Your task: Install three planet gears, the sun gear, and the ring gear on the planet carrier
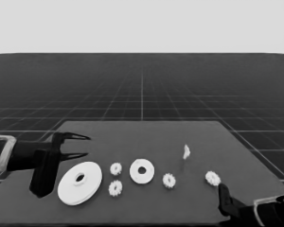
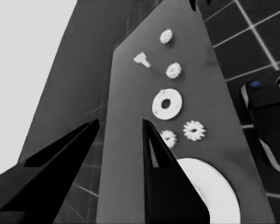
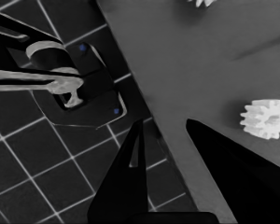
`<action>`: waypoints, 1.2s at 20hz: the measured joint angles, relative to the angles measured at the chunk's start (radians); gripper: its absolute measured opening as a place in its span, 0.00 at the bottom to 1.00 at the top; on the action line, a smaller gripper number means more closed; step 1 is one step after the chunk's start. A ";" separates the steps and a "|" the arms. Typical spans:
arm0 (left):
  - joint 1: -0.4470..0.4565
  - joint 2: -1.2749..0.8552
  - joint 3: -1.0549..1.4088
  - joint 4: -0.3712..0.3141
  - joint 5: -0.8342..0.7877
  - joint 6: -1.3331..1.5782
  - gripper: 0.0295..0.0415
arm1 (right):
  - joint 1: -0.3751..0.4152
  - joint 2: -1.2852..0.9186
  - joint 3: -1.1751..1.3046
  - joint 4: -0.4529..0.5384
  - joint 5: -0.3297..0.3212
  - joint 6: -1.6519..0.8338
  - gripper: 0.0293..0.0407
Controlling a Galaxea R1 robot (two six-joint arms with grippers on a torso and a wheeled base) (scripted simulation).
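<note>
The planet carrier, the smaller round part (image 1: 142,171) (image 2: 167,103), lies flat at the table's middle. Left of it lies the ring gear, the larger round part (image 1: 80,182) (image 2: 214,191). Four alike small gears lie loose, so sun and planet gears cannot be told apart: two (image 1: 116,168) (image 1: 115,188) between the round parts, one (image 1: 169,180) right of the carrier, and one (image 1: 212,178) (image 3: 266,118) farther right. My left gripper (image 1: 85,145) (image 2: 121,122) waits open over the table's left end, holding nothing. My right gripper (image 3: 164,123) is open at the near right corner, beside the rightmost gear.
A thin white piece (image 1: 186,152) (image 2: 141,59) stands behind the gears at the right of centre. The right arm (image 1: 236,208) shows at the lower right corner. Dark machinery with blue lights (image 3: 84,88) sits past the table's edge over the floor grid.
</note>
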 joint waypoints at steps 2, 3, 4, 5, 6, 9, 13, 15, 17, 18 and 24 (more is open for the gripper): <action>0.045 -0.002 0.043 -0.044 0.030 -0.002 0.01 | -0.034 0.008 0.029 0.045 0.014 -0.002 0.13; 0.029 -0.001 0.025 -0.026 0.018 -0.001 0.16 | -0.022 0.005 0.016 0.026 0.008 -0.001 0.38; 0.020 -0.001 0.015 -0.015 0.011 -0.001 0.43 | -0.015 0.003 0.008 0.016 0.004 -0.001 0.66; 0.239 0.274 -0.014 0.470 0.447 -0.487 0.67 | -0.011 0.001 0.003 0.009 0.002 0.000 0.76; 0.319 0.594 -0.177 0.489 0.901 -0.986 0.85 | -0.009 0.001 0.001 0.006 0.001 0.000 0.79; 0.330 0.851 -0.744 -0.001 0.895 -1.583 0.79 | -0.006 0.000 -0.002 0.001 0.000 0.000 0.81; 0.340 0.909 -0.957 -0.131 0.847 -1.614 0.75 | -0.006 0.000 -0.003 0.001 0.000 0.000 0.81; 0.418 0.927 -1.017 -0.062 0.814 -1.592 0.75 | -0.006 0.000 -0.003 0.000 0.000 0.000 0.81; 0.504 0.949 -1.087 0.002 0.776 -1.560 0.75 | -0.006 0.000 -0.003 0.000 0.000 0.000 0.81; 0.520 0.955 -1.106 0.014 0.766 -1.551 0.75 | -0.006 0.000 -0.003 0.000 0.000 0.000 0.81; 0.540 0.965 -1.133 0.030 0.752 -1.538 0.75 | -0.006 0.000 -0.003 0.000 0.000 0.000 0.81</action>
